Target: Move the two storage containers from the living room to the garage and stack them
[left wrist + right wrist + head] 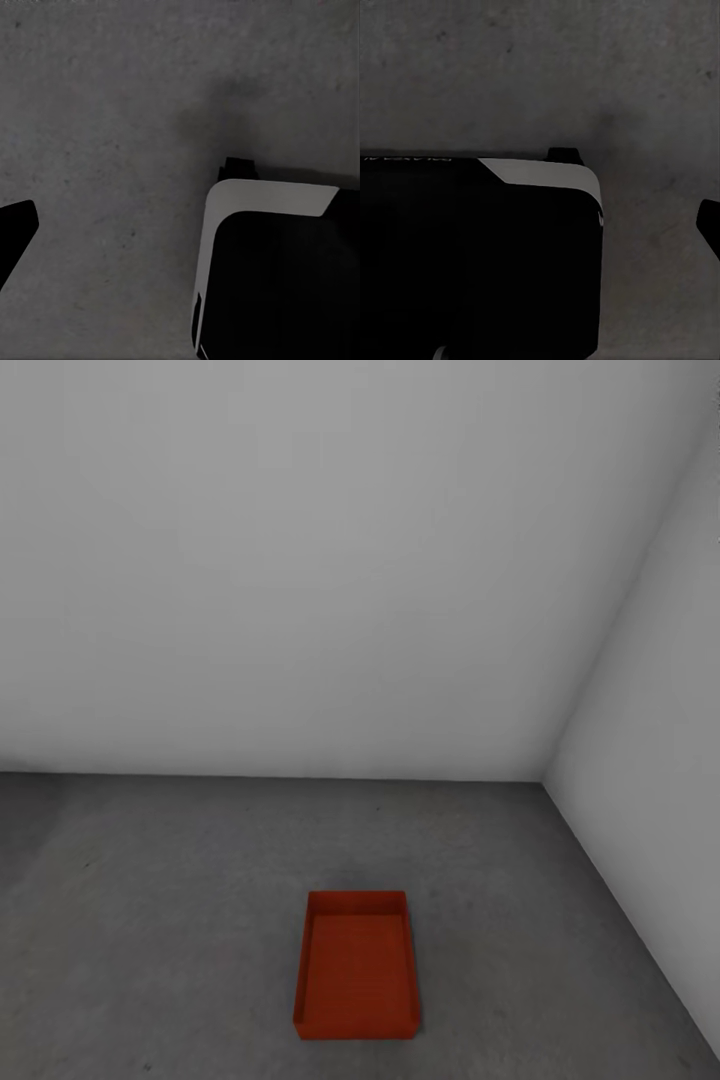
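Observation:
One orange-red storage container (355, 965) sits open-topped and empty on the dark grey concrete floor (150, 920) of the garage, close in front of me and slightly right of centre. The second container is out of view. In the left wrist view my left gripper (180, 240) hangs over bare concrete, with one dark fingertip (16, 232) showing at the frame's edge. My right gripper (540, 232) also hangs above the floor, one dark fingertip (711, 225) at the edge. Both fingers stand wide apart and hold nothing.
Plain white walls meet in a corner (545, 780) at the back right, and the right wall (650, 810) runs well to the right of the container. My black, white-trimmed base (277, 285) (472, 255) shows beneath both wrists. Open concrete stretches to the left.

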{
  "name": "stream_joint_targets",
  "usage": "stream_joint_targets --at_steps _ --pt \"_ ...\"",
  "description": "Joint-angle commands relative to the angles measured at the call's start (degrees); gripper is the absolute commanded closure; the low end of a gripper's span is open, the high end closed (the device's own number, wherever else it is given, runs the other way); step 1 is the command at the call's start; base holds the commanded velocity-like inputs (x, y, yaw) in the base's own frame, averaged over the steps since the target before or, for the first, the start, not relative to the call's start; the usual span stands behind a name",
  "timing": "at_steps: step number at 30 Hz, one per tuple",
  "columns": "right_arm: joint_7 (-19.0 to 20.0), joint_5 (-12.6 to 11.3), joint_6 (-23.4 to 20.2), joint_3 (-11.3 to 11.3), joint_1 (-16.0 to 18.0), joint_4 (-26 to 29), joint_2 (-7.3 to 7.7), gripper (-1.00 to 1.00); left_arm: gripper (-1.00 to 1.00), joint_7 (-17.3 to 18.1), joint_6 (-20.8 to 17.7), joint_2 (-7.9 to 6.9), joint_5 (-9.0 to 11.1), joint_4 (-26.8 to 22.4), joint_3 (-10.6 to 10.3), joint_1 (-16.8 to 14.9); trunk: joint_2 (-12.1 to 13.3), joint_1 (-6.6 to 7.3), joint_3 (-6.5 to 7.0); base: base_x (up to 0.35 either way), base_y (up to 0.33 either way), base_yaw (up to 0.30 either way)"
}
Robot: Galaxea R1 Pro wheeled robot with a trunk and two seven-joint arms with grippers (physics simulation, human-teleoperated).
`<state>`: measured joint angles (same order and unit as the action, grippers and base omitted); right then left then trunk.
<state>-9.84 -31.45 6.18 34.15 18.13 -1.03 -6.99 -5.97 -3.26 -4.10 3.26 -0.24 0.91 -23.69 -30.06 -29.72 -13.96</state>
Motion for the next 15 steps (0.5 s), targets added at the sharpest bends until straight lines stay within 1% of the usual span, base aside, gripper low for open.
stream_joint_targets --at_steps 1,15 --pt "-0.09 -0.54 0.24 0.48 0.04 -0.11 -0.04 -1.00 -1.00 -0.09 -0.26 0.04 0.34 0.00 0.06 -0.04 -0.08 -0.02 0.01 0.000 0.000 0.000" --pt "-0.09 -0.54 0.24 0.48 0.05 -0.11 -0.04 -1.00 -1.00 -0.05 -1.04 0.23 0.39 0.05 0.06 -0.02 -0.08 -0.02 1.27 0.000 0.000 0.000"
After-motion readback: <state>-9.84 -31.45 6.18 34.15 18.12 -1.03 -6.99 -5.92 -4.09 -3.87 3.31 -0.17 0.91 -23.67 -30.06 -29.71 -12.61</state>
